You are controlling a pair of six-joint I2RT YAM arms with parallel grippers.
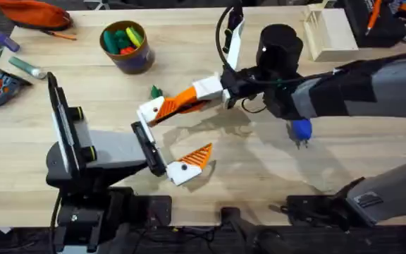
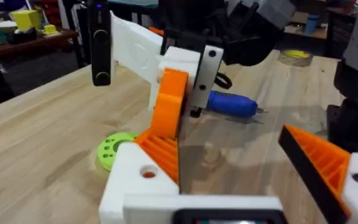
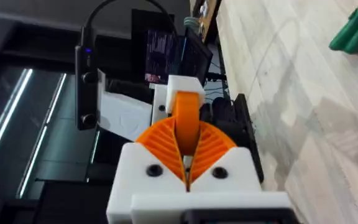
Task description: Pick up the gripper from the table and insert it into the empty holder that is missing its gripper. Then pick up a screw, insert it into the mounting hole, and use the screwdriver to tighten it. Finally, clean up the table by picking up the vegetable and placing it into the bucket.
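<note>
The right gripper (image 1: 182, 102) clamps the small orange plastic gripper finger (image 2: 169, 102), half hidden, against the left gripper's (image 1: 171, 144) open white holder (image 1: 149, 111).

Pale wooden table (image 1: 273, 166); dark monitor (image 3: 169, 53) behind; cluttered shelves (image 2: 17, 28) beyond.
</note>
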